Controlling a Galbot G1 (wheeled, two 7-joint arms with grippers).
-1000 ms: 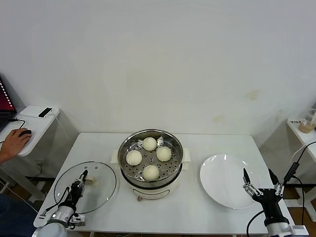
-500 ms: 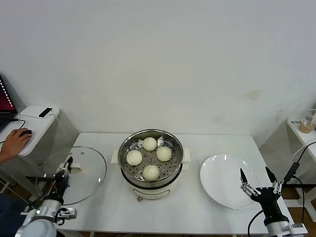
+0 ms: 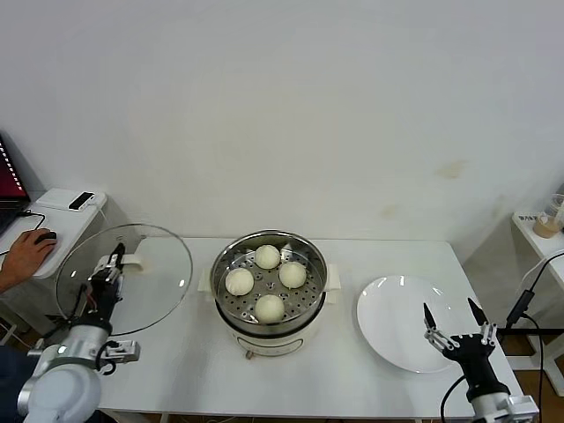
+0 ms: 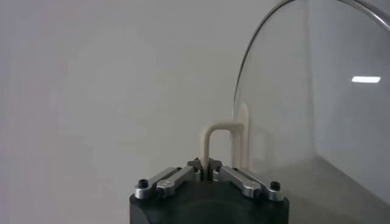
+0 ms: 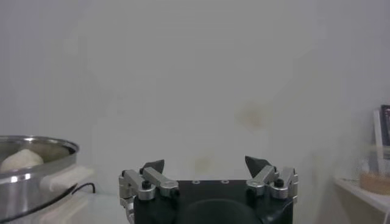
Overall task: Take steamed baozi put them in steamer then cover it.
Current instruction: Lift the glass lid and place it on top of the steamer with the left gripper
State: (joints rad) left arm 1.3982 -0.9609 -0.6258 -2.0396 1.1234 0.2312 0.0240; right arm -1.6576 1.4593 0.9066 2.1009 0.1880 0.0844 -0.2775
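Four baozi [image 3: 267,281] in steamer [image 3: 269,291], left hand [image 4: 206,167] pinching cover [image 4: 317,103] handle

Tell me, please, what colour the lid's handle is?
Cream-white handle on the clear lid, clearest in the left wrist view.

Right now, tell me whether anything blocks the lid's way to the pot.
Nothing visible does. The left gripper holds the cover by its handle, raised left of the steamer; the four baozi sit below its rim.

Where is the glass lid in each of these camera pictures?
Head view: the cover is held up at the left, clear of the table, by the left gripper.
Left wrist view: its cream handle sits pinched between the jaws.
Right wrist view: absent.
Shared landmark: the cream handle.
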